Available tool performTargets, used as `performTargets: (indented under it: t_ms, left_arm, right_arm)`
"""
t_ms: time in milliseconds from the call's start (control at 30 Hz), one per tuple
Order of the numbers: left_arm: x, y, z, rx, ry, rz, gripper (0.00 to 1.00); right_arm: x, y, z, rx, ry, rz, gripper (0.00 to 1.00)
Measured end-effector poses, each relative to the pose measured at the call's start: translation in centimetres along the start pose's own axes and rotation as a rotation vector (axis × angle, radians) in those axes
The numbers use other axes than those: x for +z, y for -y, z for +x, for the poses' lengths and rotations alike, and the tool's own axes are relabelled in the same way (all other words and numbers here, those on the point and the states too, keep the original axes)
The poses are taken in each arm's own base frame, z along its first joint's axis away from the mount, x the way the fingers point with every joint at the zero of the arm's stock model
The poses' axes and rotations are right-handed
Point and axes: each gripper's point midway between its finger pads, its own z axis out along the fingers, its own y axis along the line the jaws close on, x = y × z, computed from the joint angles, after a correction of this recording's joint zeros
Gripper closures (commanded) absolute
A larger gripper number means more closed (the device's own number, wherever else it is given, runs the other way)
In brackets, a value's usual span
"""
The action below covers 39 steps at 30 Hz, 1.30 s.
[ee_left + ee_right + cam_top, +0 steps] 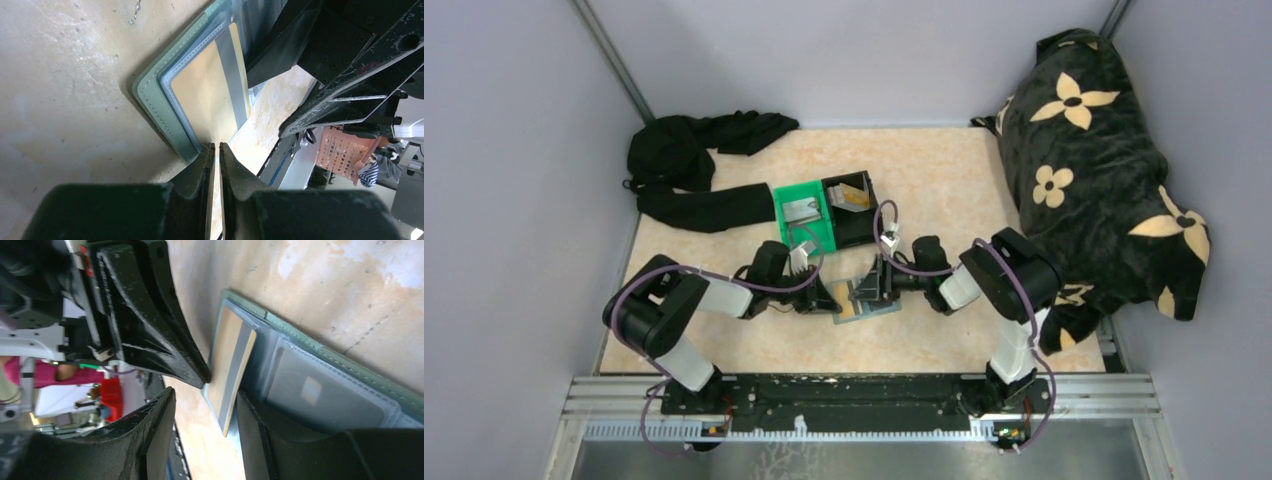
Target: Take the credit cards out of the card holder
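The grey-blue card holder point(882, 307) point(155, 95) point(320, 347) lies open on the table between my two arms. A tan-gold credit card with a grey stripe point(210, 95) point(227, 365) sticks partway out of its clear sleeve. My left gripper point(216, 145) point(832, 298) is shut on the holder's edge, beside that card. A pale grey credit card point(325, 395) sits inside the neighbouring clear pocket. My right gripper point(206, 392) point(871, 290) stands open over the holder, and its right finger point(280, 445) rests on the pocket's edge.
A green bin point(786, 222) and a black bin point(871, 212) stand just behind the holder, each with a card in it. Black cloth point(694, 170) lies at the back left. A dark flowered blanket point(1094, 170) fills the right side.
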Motion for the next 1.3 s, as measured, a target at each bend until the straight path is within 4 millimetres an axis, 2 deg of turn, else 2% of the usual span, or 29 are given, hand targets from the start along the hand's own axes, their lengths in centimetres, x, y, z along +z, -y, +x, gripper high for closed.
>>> performTargets:
  t_ms: [433, 600, 700, 833, 1100, 1300]
  left_arm:
    - [0.1, 0.1, 0.1, -0.010, -0.026, 0.035, 0.85]
    - [0.1, 0.1, 0.1, -0.012, -0.029, 0.035, 0.85]
    - [0.1, 0.0, 0.1, -0.014, -0.031, 0.034, 0.85]
    - [0.1, 0.0, 0.1, -0.015, -0.034, 0.034, 0.85]
    - [0.1, 0.0, 0.1, -0.017, -0.035, 0.033, 0.85]
    - [0.0, 0.0, 0.0, -0.013, -0.027, 0.022, 0.85]
  right_arm:
    - [0.5, -1.8, -0.1, 0.147, 0.052, -0.204, 0.54]
    - [0.7, -1.3, 0.1, 0.124, 0.037, -0.155, 0.56]
    - [1.2, -0.9, 0.3, 0.067, 0.001, -0.077, 0.59]
    - [1.6, -0.5, 0.6, -0.003, -0.042, -0.009, 0.59]
    - [1.4, -0.5, 0.7, -0.025, -0.056, -0.012, 0.59]
    - [0.4, -0.3, 1.2, 0.013, -0.068, -0.031, 0.59]
